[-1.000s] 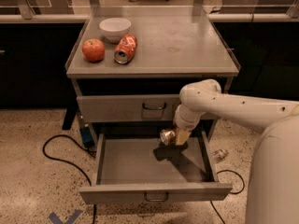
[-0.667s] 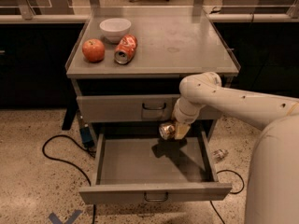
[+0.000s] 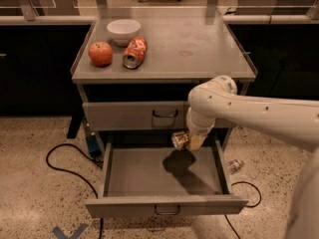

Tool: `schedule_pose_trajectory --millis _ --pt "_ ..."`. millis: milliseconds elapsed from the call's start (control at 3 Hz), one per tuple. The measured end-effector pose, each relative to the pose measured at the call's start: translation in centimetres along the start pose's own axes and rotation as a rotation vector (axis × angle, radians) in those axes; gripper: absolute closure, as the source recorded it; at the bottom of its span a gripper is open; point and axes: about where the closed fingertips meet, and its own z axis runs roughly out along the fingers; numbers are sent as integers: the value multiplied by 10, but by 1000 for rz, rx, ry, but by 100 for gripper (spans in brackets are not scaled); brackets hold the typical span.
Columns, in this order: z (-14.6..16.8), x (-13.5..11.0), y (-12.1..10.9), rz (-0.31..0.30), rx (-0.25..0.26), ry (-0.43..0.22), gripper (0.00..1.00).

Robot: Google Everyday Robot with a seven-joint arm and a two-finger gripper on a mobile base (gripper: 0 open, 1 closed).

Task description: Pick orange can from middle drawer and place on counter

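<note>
White bowl (image 3: 123,30), round red fruit (image 3: 100,53), perhaps an apple, and a toppled red-orange can (image 3: 135,53) sit close together

The gripper (image 3: 193,141) grips the orange can (image 3: 180,140) above the open middle drawer (image 3: 144,176) (shadow (image 3: 180,164) on its floor). On the counter (image 3: 199,49) sit a bowl (image 3: 123,31), a fruit (image 3: 100,53) and a red-and-white can (image 3: 134,53).

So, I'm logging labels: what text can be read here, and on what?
No text is readable.
The red-and-white can on the counter: print too blurred.
The orange can, held by the gripper above the middle drawer: none legible.
</note>
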Motion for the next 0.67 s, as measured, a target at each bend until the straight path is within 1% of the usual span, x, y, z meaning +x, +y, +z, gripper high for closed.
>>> schedule_pose_trajectory --millis 333,667 --pt "-81 44 10 110 69 158 100" --pt "-116 44 2 150 119 170 100"
